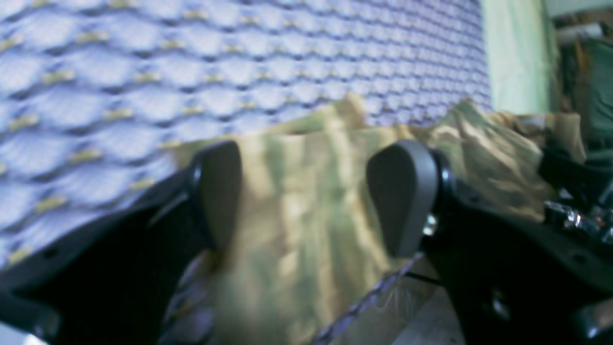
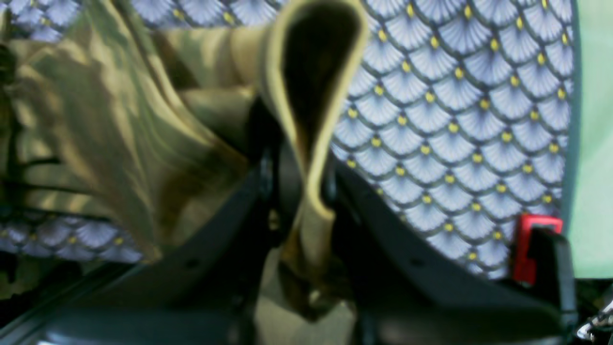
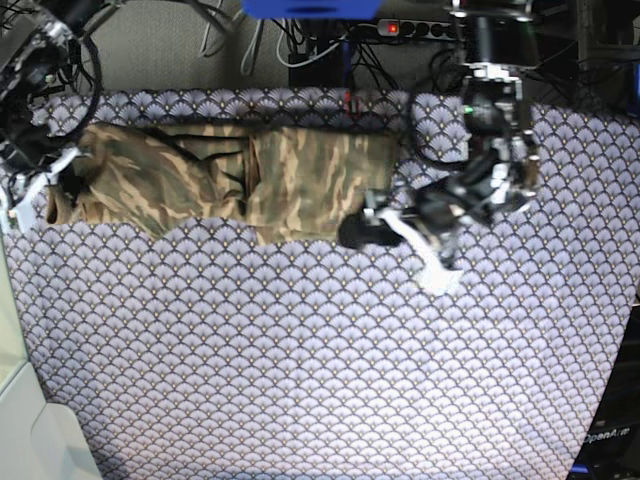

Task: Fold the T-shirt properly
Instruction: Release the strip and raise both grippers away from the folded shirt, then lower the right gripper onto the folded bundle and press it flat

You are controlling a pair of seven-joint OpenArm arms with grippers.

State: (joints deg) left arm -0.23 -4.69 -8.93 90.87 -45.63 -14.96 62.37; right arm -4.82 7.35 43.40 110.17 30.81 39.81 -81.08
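The camouflage T-shirt [image 3: 250, 180] lies stretched out along the far side of the table. My left gripper [image 3: 360, 232] sits at its right end. In the left wrist view this gripper [image 1: 311, 199] is open, its dark fingers [image 1: 404, 196] wide apart, with a flat flap of the T-shirt [image 1: 479, 143] between and below them. My right gripper [image 3: 55, 195] is at the shirt's left end. In the right wrist view it [image 2: 301, 187] is shut on a fold of the T-shirt [image 2: 96, 120], whose hem loops up above the jaws.
A purple scallop-patterned cloth [image 3: 300, 350] covers the table under everything. Cables and a power strip [image 3: 400, 27] run behind the far edge. A pale green surface [image 3: 15, 380] borders the table on the left. A red clip [image 2: 527, 249] shows at the table's edge.
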